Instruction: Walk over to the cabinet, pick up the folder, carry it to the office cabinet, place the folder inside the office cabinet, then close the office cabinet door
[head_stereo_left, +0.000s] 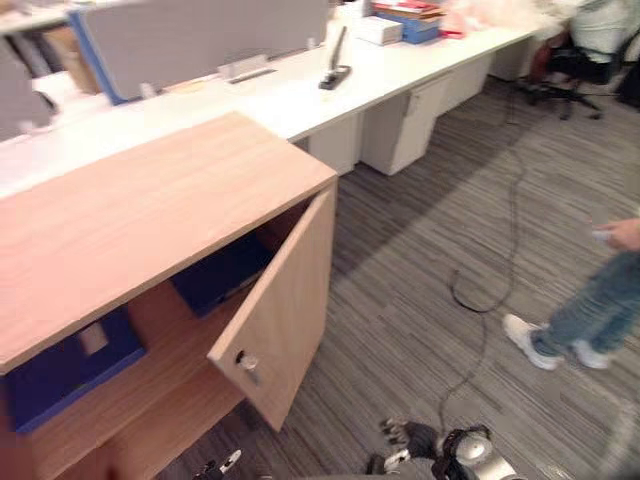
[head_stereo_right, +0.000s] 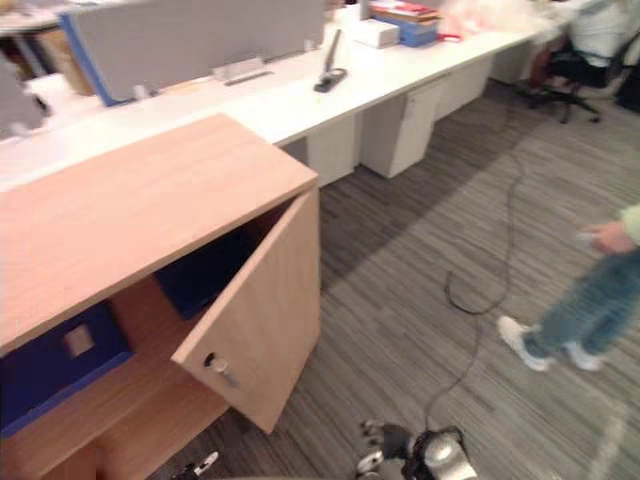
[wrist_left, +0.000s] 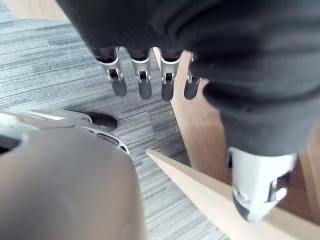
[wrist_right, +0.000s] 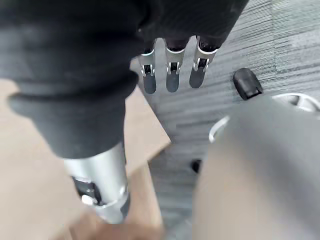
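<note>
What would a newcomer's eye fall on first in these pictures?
The wooden cabinet at the left draws the eye: its door stands half open, with one blue folder and a second blue folder on the shelf inside. At the right, a person in jeans stands on the grey carpet. The left hand and right hand hang open and empty.

Office cabinet (head_stereo_left: 150, 205) at the left, its door (head_stereo_left: 285, 320) standing open before its right end, with a folder (head_stereo_left: 62, 368) inside at the left and a second folder (head_stereo_left: 218, 277) further in to the right; a desk (head_stereo_left: 300, 100) ran behind, and a person (head_stereo_left: 598, 305) stood well apart at the right.
</note>
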